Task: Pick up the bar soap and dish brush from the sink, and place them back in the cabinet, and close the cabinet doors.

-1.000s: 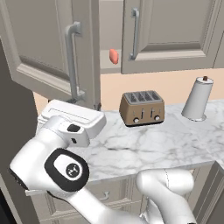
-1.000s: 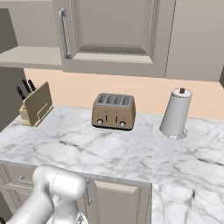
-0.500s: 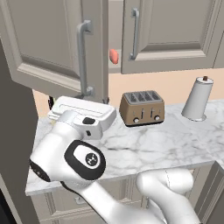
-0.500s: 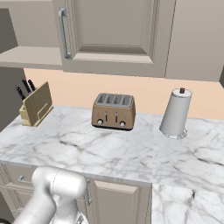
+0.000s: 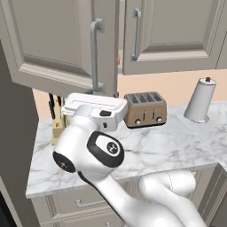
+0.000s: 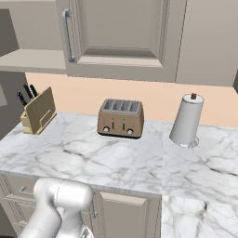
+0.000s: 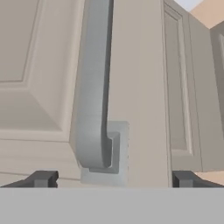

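The bar soap (image 5: 118,58) showed as a thin salmon sliver inside the cabinet (image 5: 120,26), in the narrow gap between the cabinet doors (image 5: 57,42). The left door stood partly open, its silver bar handle (image 7: 94,83) close before the pincer (image 7: 111,178), whose fingertips (image 7: 43,178) stood wide apart on either side of the handle's foot, gripping nothing. Below on the marble bench (image 6: 139,162) stood a toaster (image 6: 121,118), a knife block (image 6: 39,110) and a paper towel roll (image 6: 187,121).
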Robot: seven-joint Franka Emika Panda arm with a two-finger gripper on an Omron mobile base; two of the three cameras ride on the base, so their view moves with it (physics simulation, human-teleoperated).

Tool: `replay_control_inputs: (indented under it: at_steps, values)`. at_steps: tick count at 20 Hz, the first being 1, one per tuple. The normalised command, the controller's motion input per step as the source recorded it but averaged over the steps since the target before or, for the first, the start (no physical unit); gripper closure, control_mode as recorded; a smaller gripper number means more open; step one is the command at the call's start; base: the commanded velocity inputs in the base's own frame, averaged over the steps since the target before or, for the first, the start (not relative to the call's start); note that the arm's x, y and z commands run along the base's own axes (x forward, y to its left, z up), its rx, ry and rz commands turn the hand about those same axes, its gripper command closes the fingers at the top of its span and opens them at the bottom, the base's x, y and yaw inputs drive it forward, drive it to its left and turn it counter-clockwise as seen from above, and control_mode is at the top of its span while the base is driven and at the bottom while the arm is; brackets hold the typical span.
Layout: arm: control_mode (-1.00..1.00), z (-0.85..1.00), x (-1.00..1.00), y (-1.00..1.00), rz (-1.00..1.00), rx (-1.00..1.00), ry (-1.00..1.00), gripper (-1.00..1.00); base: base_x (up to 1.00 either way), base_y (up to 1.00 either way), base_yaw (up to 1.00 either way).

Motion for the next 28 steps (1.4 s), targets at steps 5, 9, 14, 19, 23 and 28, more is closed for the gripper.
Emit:
replay_control_inputs:
  at_steps: [5, 9, 14, 19, 23, 28]
  values:
    - [-1.00, -0.08, 0.66, 0.00, 0.00, 0.00, 0.02, -1.00, 0.00, 0.00, 0.00]
    - [-1.00, -0.01, 0.56, 0.00, 0.00, 0.00, 0.00, -1.00, 0.00, 0.00, 0.00]
    - [-1.00, -0.02, 0.60, 0.00, 0.00, 0.00, 0.00, -1.00, 0.00, 0.00, 0.00]
    - [-1.00, -0.06, 0.51, 0.00, 0.00, 0.00, 0.00, -1.00, 0.00, 0.00, 0.00]
    - [-1.00, -0.02, 0.45, 0.00, -0.01, 0.00, 0.00, -1.00, 0.00, 0.00, 0.00]
    - [-1.00, 0.00, 0.41, 0.00, -0.04, 0.00, 0.00, -1.00, 0.00, 0.00, 0.00]
